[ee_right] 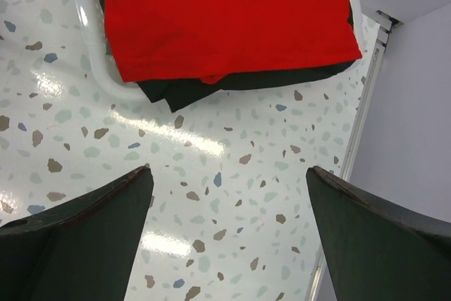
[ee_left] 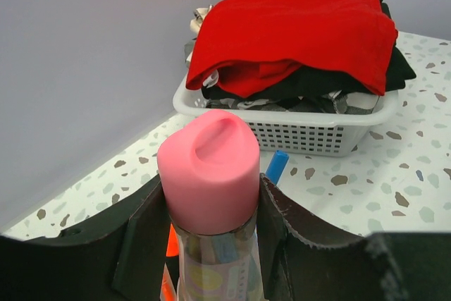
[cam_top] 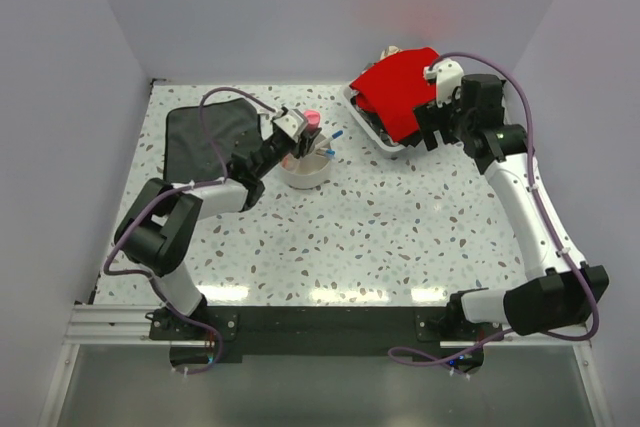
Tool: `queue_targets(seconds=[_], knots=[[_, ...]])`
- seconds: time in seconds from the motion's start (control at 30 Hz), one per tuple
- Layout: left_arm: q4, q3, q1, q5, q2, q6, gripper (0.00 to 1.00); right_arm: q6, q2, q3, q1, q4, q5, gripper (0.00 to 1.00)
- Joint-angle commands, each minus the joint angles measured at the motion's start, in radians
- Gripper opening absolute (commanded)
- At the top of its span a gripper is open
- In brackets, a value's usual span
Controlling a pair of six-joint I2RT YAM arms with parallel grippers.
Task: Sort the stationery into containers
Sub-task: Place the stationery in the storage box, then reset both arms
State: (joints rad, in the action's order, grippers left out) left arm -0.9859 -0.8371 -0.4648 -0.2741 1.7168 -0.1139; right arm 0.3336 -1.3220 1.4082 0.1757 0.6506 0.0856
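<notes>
Near the middle of the far half of the speckled surface (cam_top: 400,237), over the far side of the round off-white bowl (cam_top: 300,184): one fat pink-capped stick (ee_left: 209,174), cap glossy and rounded with a shallow dimple in its top, body pale with a pastel printed wrap. It is clamped at the neck, just under the cap, between the two dark fingers of the left end effector (cam_top: 291,128), and it stands upright in the wrist view. A blue-tipped pen (ee_left: 277,166) shows just behind it, and a sliver of orange beside its body. The black cloth (cam_top: 205,137) lies flat to the left. Right end effector (ee_right: 229,181): fingers wide apart, holding nothing, hanging over bare surface beside the white basket (cam_top: 374,131) piled with red cloth (cam_top: 400,92).
</notes>
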Motion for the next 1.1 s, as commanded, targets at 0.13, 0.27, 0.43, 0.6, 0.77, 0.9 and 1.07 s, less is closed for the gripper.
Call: queue_targets(seconds=[0.13, 0.27, 0.43, 0.6, 0.77, 0.9, 1.07], knots=[[-0.149, -0.005, 0.009, 0.053, 0.001, 0.014, 0.43, 0.01, -0.003, 0.046, -0.004, 0.003, -0.01, 0.96], [-0.155, 0.006, 0.011, 0.072, -0.046, -0.003, 0.66, 0.016, 0.0, 0.051, -0.004, 0.0, -0.009, 0.97], [-0.018, -0.037, 0.011, 0.064, -0.154, -0.013, 0.86, 0.002, 0.009, 0.035, -0.002, -0.031, -0.024, 0.99], [0.125, -0.086, 0.011, 0.105, -0.313, -0.055, 0.92, -0.013, 0.027, 0.023, -0.004, -0.049, -0.043, 0.99], [0.36, -0.152, 0.011, 0.185, -0.439, -0.073, 0.94, -0.086, 0.092, -0.07, -0.005, -0.08, -0.078, 0.99], [0.612, -0.117, 0.011, 0.303, -0.534, -0.13, 0.99, -0.243, 0.155, -0.166, -0.005, -0.088, -0.012, 0.99], [0.757, 0.033, 0.028, 0.428, -0.679, -0.213, 1.0, -0.362, 0.159, -0.044, -0.002, 0.116, 0.173, 0.99]])
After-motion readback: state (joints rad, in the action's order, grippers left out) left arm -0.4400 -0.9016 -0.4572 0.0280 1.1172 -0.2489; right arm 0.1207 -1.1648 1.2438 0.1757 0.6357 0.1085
